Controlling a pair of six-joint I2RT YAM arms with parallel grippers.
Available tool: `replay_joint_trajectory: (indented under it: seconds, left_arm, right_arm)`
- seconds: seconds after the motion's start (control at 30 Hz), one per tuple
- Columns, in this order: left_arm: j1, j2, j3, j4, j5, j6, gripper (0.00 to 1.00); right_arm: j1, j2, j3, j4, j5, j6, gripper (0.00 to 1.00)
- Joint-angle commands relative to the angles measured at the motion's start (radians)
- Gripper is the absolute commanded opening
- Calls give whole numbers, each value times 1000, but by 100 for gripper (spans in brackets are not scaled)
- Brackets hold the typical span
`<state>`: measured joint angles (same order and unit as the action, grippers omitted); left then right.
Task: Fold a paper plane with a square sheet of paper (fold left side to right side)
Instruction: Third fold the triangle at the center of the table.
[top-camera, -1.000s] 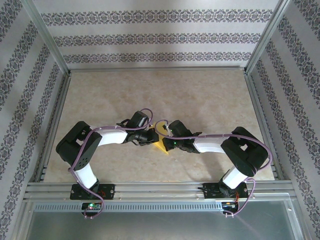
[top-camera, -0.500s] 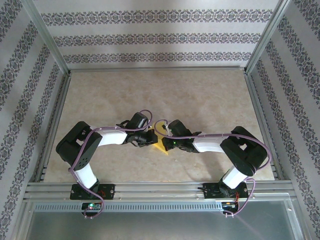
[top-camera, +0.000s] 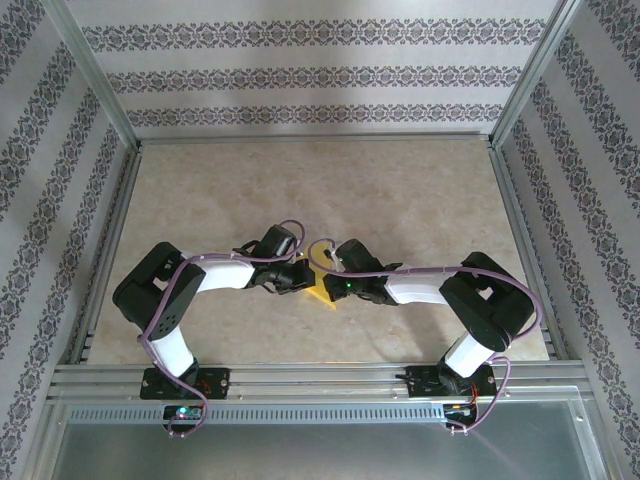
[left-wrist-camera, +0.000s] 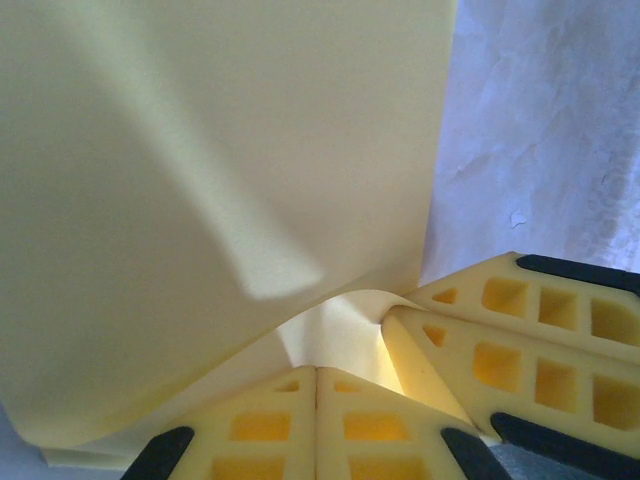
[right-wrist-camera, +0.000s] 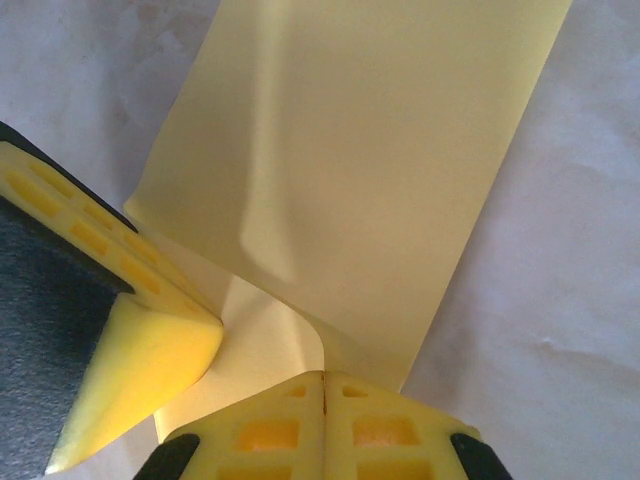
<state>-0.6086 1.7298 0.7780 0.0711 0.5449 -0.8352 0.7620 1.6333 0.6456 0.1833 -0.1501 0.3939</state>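
1. The square sheet of paper (top-camera: 322, 293) sits mid-table, left gripper (top-camera: 300, 280) at its 9 o'clock, right gripper (top-camera: 332, 284) at 3, both jaws closed against it.
2. I reckon we're mid-fold; next needs edges aligned and the crease pressed.

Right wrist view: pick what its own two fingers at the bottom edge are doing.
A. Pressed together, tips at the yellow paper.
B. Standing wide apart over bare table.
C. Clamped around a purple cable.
A: the right fingers meet along a thin seam with no gap, their tips at the curled square sheet of paper.
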Motion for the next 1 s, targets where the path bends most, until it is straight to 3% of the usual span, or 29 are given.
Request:
replay_joint_trajectory:
  seconds: [0.0, 0.23, 0.57, 0.97]
  left_arm:
    - [-10, 17, -12, -18, -13, 5, 7]
    - [-10, 26, -13, -30, -16, 1, 7]
    - [-10, 54, -6, -87, -25, -2, 6]
    - [-10, 63, 5, -127, -40, -1, 4]
  right_arm:
    - [10, 30, -1, -67, -9, -7, 2]
    - [10, 30, 4, -69, -9, -7, 3]
    - [-13, -4, 33, -75, -23, 10, 13]
    - [-58, -84, 107, -167, -16, 14, 35]
